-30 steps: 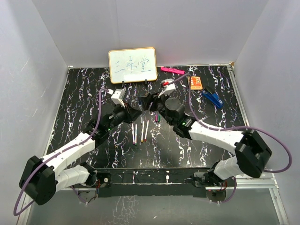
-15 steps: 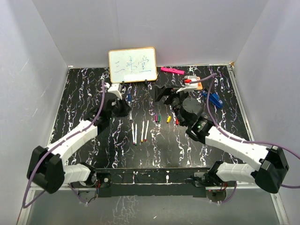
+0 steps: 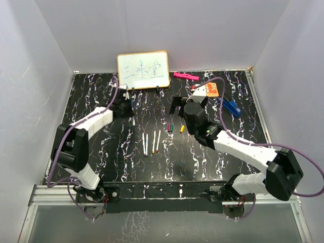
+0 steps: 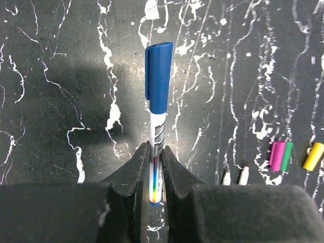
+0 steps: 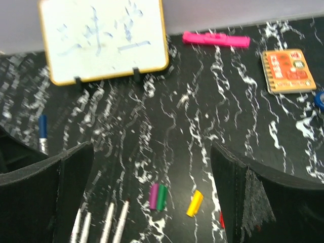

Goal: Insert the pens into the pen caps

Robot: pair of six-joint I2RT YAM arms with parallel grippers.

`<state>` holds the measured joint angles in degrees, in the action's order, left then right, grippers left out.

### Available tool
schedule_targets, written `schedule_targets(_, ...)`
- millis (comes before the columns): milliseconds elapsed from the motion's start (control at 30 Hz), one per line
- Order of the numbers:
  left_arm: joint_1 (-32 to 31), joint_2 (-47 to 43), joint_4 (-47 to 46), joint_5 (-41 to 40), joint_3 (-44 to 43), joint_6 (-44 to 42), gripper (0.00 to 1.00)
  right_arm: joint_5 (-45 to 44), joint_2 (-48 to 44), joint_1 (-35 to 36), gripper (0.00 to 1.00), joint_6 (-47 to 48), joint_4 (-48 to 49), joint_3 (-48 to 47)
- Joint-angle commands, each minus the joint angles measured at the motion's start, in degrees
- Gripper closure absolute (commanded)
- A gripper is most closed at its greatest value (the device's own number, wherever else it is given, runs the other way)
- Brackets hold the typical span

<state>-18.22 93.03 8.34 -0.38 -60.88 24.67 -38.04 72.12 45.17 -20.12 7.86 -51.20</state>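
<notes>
The left gripper (image 4: pixel 156 167) clamps a blue-capped pen (image 4: pixel 158 76) by its barrel just left of the middle, seemingly to set it aside, while the right gripper (image 5: pixel 152 172) hangs wide open and empty over loose pen caps (image 5: pixel 162 197) beside the uncapped pens (image 3: pixel 153 143)

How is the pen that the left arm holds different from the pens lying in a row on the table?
The held pen wears a blue cap; the row of pens is uncapped. The held pen is clamped between the left fingers; the row lies free on the table, side by side. Both are thin with white barrels.
</notes>
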Motion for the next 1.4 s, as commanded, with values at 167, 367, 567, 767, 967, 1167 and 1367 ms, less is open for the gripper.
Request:
schedule_targets(167,1.34,6.45,10.16,-0.03,-6.48,-2.9,1.0,-0.04,2.55,-0.6,0.02,-2.28,-3.99,-1.71)
schedule_targets(367,1.57,9.35,9.53,-1.35,-6.81,-2.7,0.98,-0.57,3.68,-0.74,0.02,-1.83,-4.42,-1.8)
schedule_targets(567,1.84,13.64,9.56,-1.54,-8.68,-2.53,0.96,-0.35,3.9,-0.82,0.02,-1.34,-4.43,-1.72)
schedule_targets(767,1.9,15.44,10.1,-2.39,-9.61,-1.9,0.83,0.43,4.42,-0.88,0.02,-1.58,-4.43,-1.47)
schedule_targets(967,1.93,14.0,10.21,-3.83,-10.01,-1.9,0.67,0.11,5.28,-1.0,0.02,-1.94,-4.36,-1.45)
schedule_targets(1167,1.95,10.54,11.06,-4.22,-10.73,-1.86,0.55,-0.13,6.27,-1.68,0.02,-2.61,-4.08,-1.66)
schedule_targets(1367,1.56,1.46,11.1,-2.22,-6.15,-1.39,0.55,6.33,5.34,-6.59,0.02,-6.4,-4.34,-0.02)
